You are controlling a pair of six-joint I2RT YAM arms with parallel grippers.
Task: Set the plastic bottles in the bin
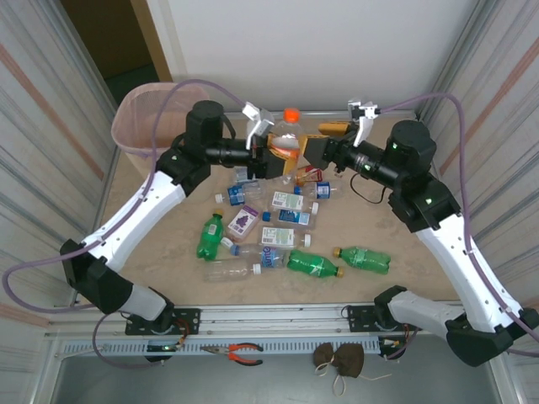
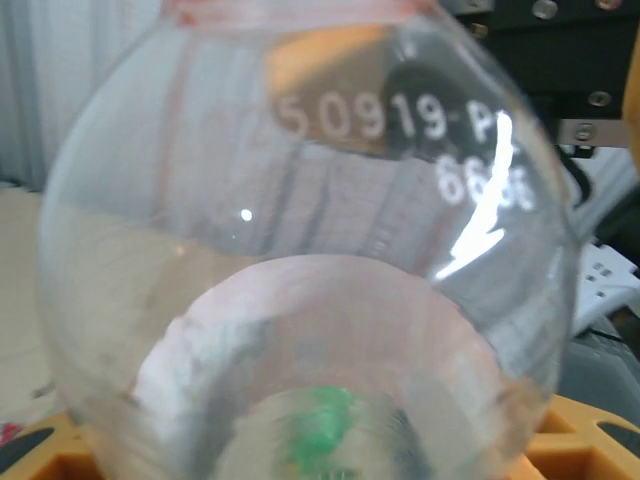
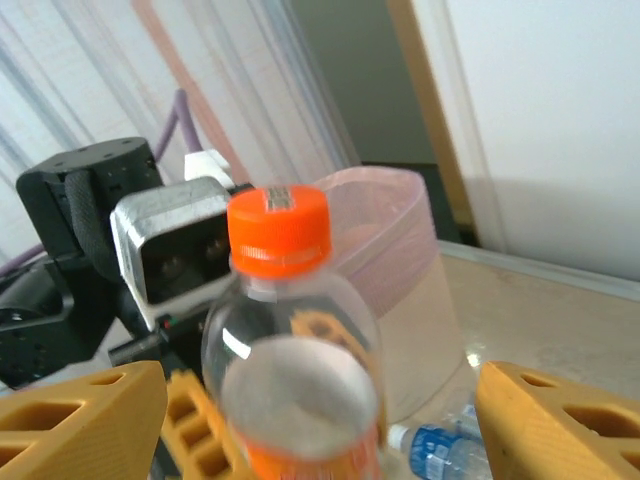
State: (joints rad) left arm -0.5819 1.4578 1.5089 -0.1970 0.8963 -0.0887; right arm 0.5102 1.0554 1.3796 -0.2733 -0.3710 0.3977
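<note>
A clear plastic bottle with an orange cap (image 1: 290, 117) (image 3: 279, 232) stands upright in the air above the far middle of the table. My left gripper (image 1: 268, 160) (image 2: 320, 452) is shut on its lower body; that body takes up most of the left wrist view. My right gripper (image 1: 315, 151) (image 3: 320, 392) is open, its yellow fingers (image 3: 560, 420) standing wide apart on either side of the bottle without touching it. The bin (image 1: 137, 126) (image 3: 400, 250), with its pink liner, stands at the far left. Several more bottles lie on the table, among them green ones (image 1: 210, 236) (image 1: 312, 266) (image 1: 367, 259).
Clear bottles with blue and purple labels (image 1: 290, 202) are clustered mid-table below both grippers. Corrugated walls close in the left and right sides. Orange-handled pliers (image 1: 244, 353) and a brown pouch (image 1: 339, 358) lie on the front rail near the arm bases.
</note>
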